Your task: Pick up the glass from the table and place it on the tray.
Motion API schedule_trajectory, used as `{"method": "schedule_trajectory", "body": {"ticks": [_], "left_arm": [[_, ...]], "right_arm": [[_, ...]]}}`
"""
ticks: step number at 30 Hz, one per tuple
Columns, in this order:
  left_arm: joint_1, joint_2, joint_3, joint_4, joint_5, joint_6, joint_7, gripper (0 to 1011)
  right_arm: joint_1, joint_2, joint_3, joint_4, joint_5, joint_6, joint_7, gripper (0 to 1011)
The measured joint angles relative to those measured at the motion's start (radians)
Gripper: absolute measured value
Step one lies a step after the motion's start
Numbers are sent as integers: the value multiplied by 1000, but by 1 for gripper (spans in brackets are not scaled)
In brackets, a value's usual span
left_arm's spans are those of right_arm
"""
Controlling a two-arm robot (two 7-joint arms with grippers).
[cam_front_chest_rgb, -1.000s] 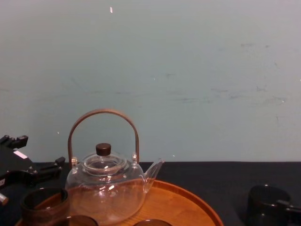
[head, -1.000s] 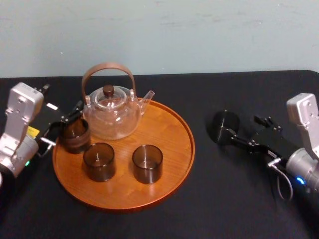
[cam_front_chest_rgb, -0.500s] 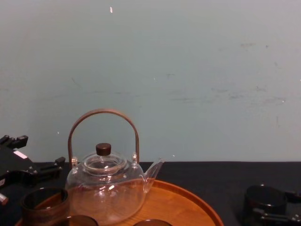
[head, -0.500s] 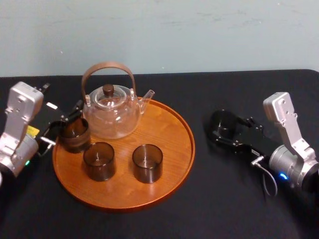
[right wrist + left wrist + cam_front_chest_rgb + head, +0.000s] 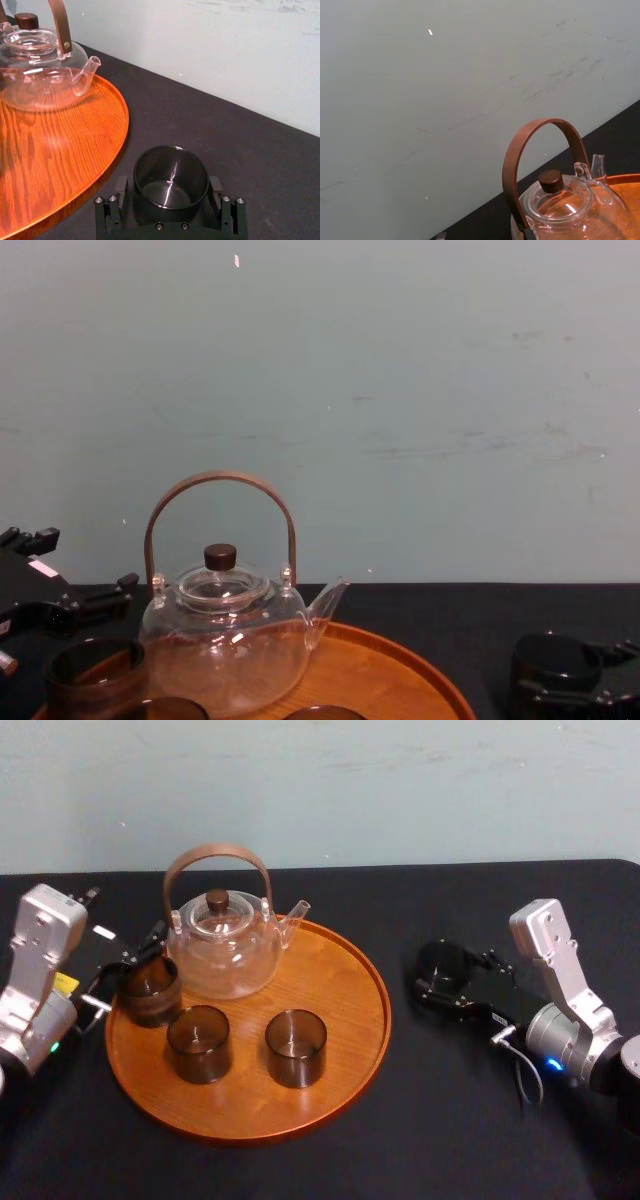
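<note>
A dark smoked glass stands on the black table to the right of the tray, a round orange-brown wooden one. My right gripper is open around the glass, one finger on each side of it. In the right wrist view the glass sits between the fingers, a short way from the tray's rim. From the chest the glass appears at the lower right. My left gripper rests open at the tray's left edge.
On the tray stand a clear glass teapot with a brown arched handle and three dark glasses: left rim, front left, front middle. The tray's right edge area is bare wood. A pale wall rises behind the table.
My right arm has swung its wrist in toward the tray, and the gripper with the glass has shifted slightly left. The left arm and the things on the tray have not moved.
</note>
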Motion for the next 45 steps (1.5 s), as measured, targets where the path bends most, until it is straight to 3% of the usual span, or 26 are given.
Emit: {"method": "schedule_trajectory", "body": {"ticks": [15,39,45], "left_arm": [[0,0,0,0,0,0,0,1001],[0,0,0,0,0,0,0,1001],[0,0,0,0,0,0,0,1001]], "right_arm": [[41,-22,-8,36,-15,-10,-4,1002],[37,-20,-6,30,-13,-10,-4,1002],[37,-20,-5,29,-12,-10,-4,913]]}}
